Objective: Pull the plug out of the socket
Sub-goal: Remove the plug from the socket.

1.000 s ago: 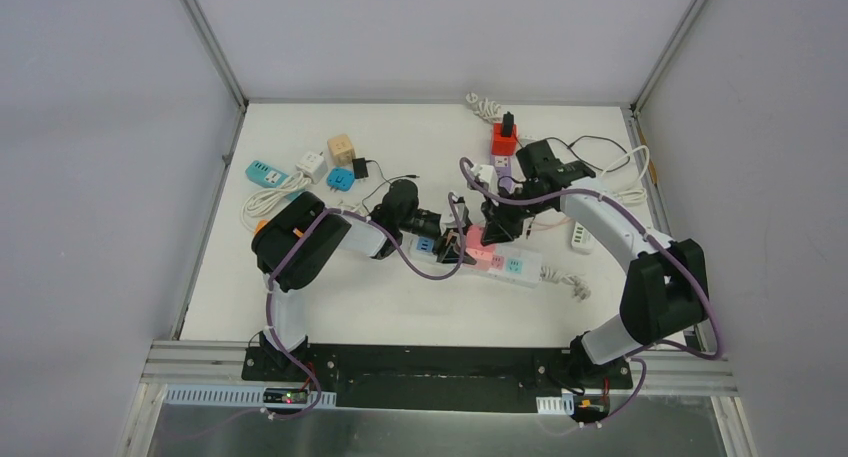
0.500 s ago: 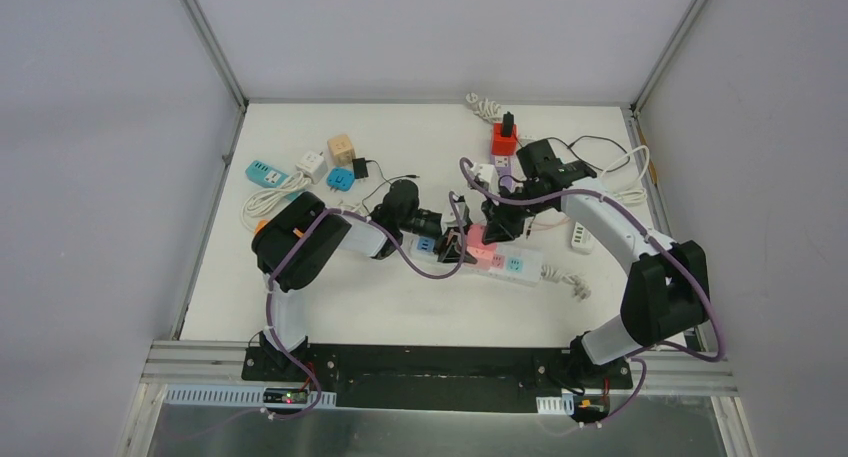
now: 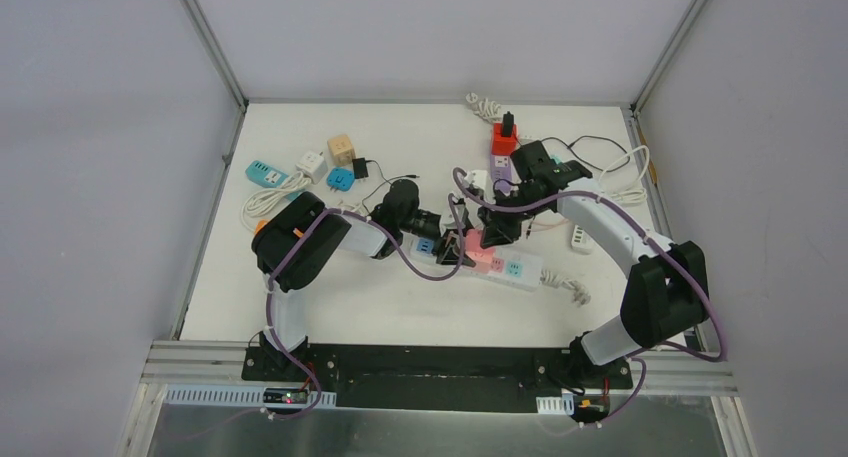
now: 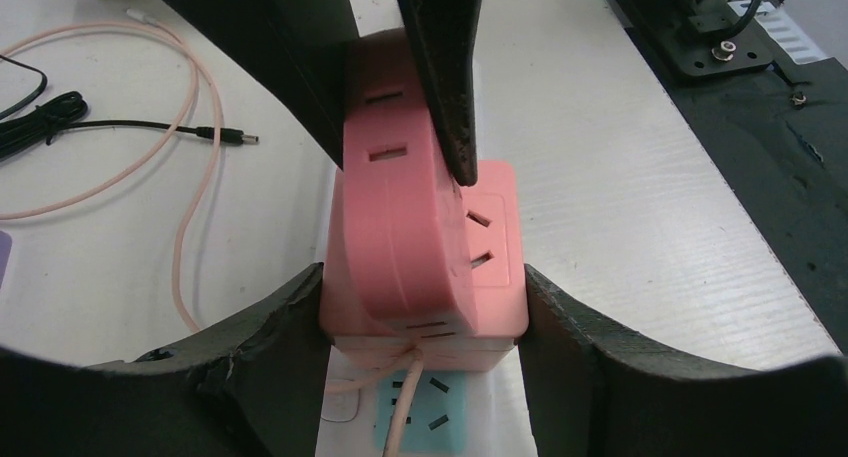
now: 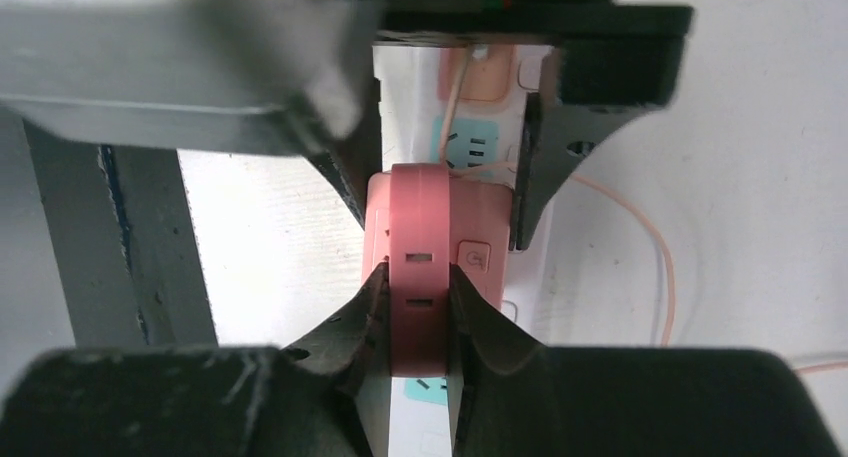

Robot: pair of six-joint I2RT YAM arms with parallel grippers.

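A white power strip [image 3: 523, 272] with pink and teal socket sections lies mid-table. A rounded pink plug [image 3: 483, 239] stands on a separate pink socket cube above the strip. My left gripper [image 3: 452, 247] is shut across the pink socket cube, one finger [image 4: 270, 347] on each side. My right gripper [image 3: 497, 227] is shut on the pink plug [image 5: 420, 247] from above, fingers [image 5: 360, 317] pressed on both flat faces. In the left wrist view the plug [image 4: 385, 207] leans tilted on the socket, and whether its pins are seated is hidden. A thin pink cord [image 4: 400, 417] runs over the teal socket.
A red socket with a black plug [image 3: 505, 137] and a purple block [image 3: 500, 164] sit behind the right arm. A white strip [image 3: 582, 237] lies at right. A teal strip [image 3: 265, 172], white cube [image 3: 312, 164], tan cube [image 3: 341, 149], blue adapter [image 3: 340, 179] and cables lie at back left.
The right wrist has shifted slightly left with the pink plug in its grip. The left gripper and the strip have stayed in place.
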